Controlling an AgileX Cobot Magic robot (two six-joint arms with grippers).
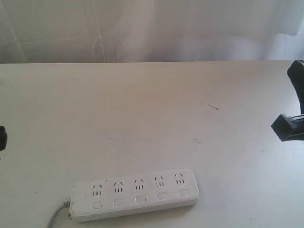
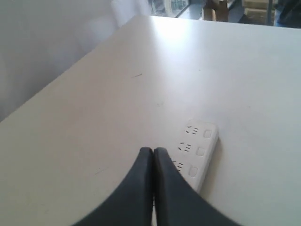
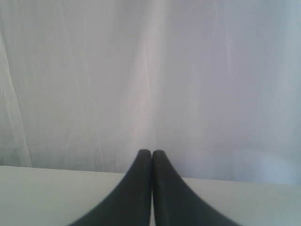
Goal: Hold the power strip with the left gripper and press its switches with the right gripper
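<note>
The white power strip (image 1: 135, 194) lies flat near the table's front edge, its five sockets above a row of white switches (image 1: 140, 199), a grey cord (image 1: 56, 216) leaving its left end. In the left wrist view part of the power strip (image 2: 200, 150) shows just beyond my left gripper (image 2: 153, 150), whose black fingers are pressed together on nothing. The right gripper (image 3: 151, 152) is shut too, empty, and faces the white curtain. In the exterior view only a black piece of the left arm (image 1: 2, 138) and of the right arm (image 1: 290, 124) show at the edges, both far from the strip.
The pale table (image 1: 152, 118) carries a few small dark marks (image 1: 213, 107). A white curtain (image 1: 152, 28) hangs behind its far edge. In the left wrist view the table's far corner (image 2: 141, 19) and some furniture beyond show.
</note>
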